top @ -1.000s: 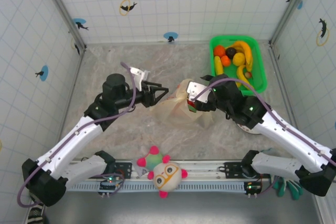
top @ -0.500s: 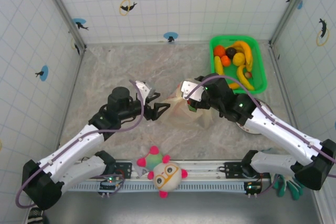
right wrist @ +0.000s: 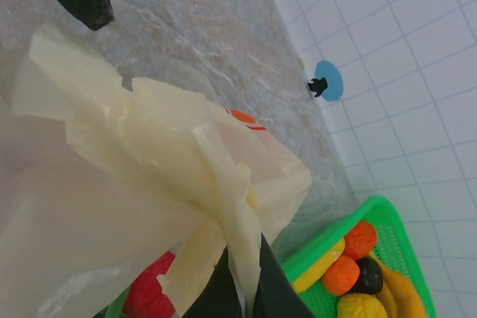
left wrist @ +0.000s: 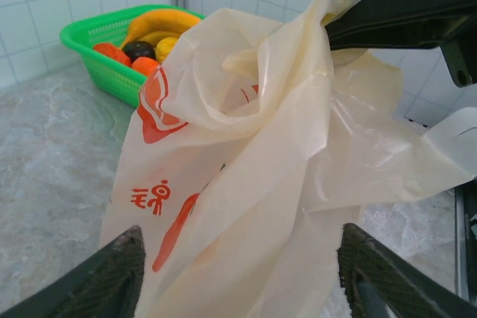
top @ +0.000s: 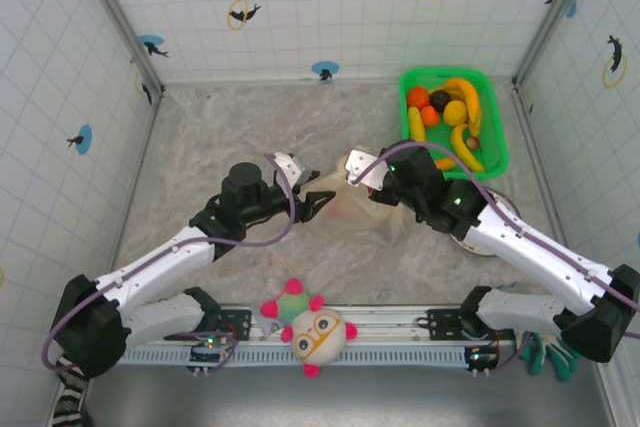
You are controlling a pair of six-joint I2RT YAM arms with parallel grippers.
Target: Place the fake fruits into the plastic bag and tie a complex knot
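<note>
The cream plastic bag (top: 360,209) (left wrist: 246,147) with orange prints hangs bunched at mid-table. My right gripper (top: 348,179) (right wrist: 244,258) is shut on a gathered strip at the bag's top (right wrist: 238,206); its black fingers (left wrist: 402,5) show in the left wrist view. My left gripper (top: 318,205) (left wrist: 240,230) is open, and the bag's lower body lies between its fingers (left wrist: 112,273). Fake fruits (top: 445,107) (right wrist: 358,269), yellow, orange, red and dark, lie in the green basket. Something red (right wrist: 145,292) shows under the bag's fold. The knot is out of view.
The green basket (top: 404,122) (left wrist: 89,46) stands at the back right, by the tiled wall. A pink-spiked plush toy with glasses (top: 310,329) sits on the rail at the near edge. A white round object (top: 482,243) lies under the right arm.
My right gripper has shut on the bag's top strip. The left gripper has moved right, up to the bag, and now straddles it.
</note>
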